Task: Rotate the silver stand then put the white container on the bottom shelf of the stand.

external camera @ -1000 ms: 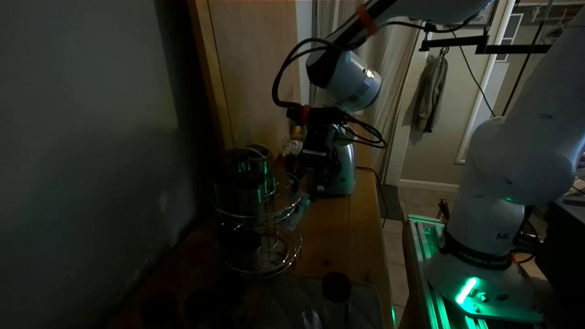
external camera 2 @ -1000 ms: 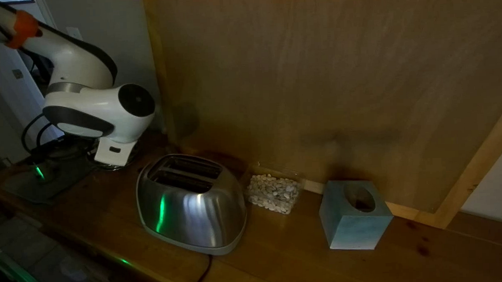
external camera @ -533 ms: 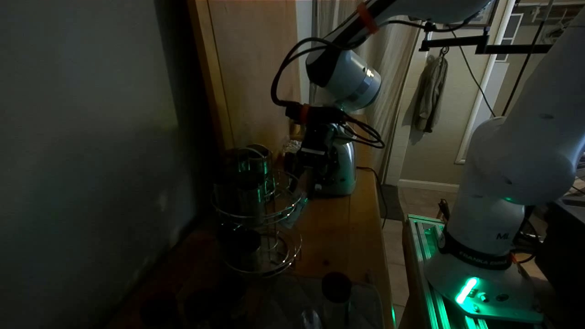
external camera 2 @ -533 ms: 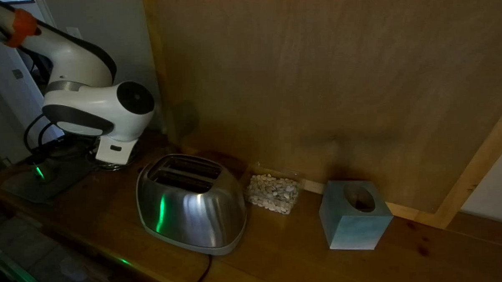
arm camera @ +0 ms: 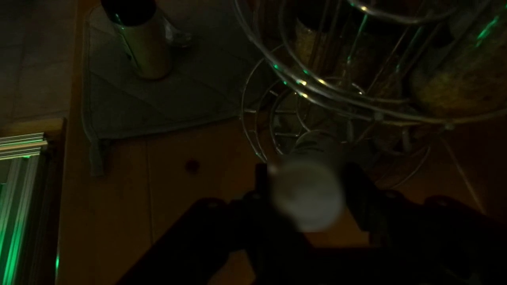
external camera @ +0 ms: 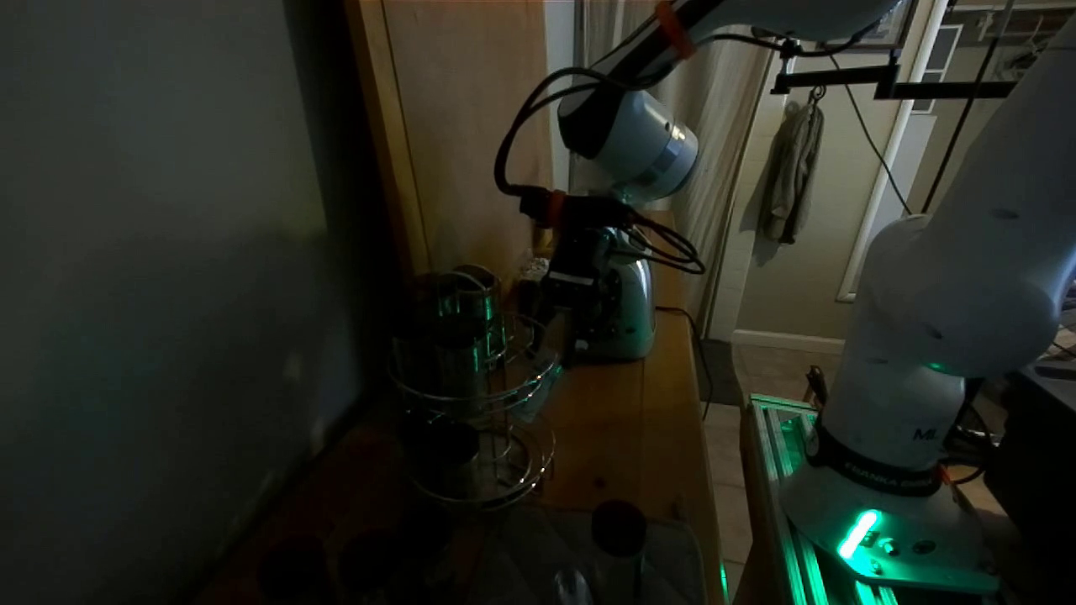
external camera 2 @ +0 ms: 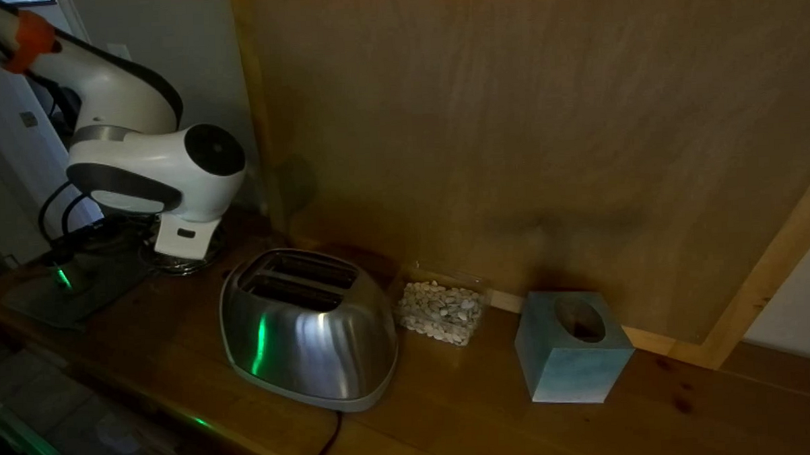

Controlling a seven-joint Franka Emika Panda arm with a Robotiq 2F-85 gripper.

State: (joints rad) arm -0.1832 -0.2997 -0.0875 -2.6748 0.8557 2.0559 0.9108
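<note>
The silver stand (external camera: pixel 553 445) is a round two-tier wire rack near the wall in an exterior view. It also shows in the wrist view (arm camera: pixel 293 85). Its bottom shelf (arm camera: pixel 255 136) lies below the upper ring. My gripper (arm camera: pixel 307 174) is shut on the white container (arm camera: pixel 311 198), whose near end is pale and blurred. The container's far end reaches toward the bottom shelf. In an exterior view the gripper (external camera: pixel 559 340) is right beside the upper tier, and the container (external camera: pixel 536 399) hangs tilted between the tiers' outer edges. Whether it touches the wire, I cannot tell. The other exterior view hides the gripper behind the arm.
Jars stand on the upper tier (external camera: pixel 461 365) and on the lower tier (external camera: pixel 454 458). A dark-lidded jar (arm camera: pixel 146 51) stands on a grey mat (arm camera: pixel 158 107). A toaster (external camera 2: pixel 308 338), a box of pebbles (external camera 2: pixel 442 314) and a tissue box (external camera 2: pixel 574 356) line the counter.
My gripper and the white container have moved slightly toward the stand, leftward in an exterior view. The arm's wrist has shifted a little in an exterior view. The stand has not visibly turned.
</note>
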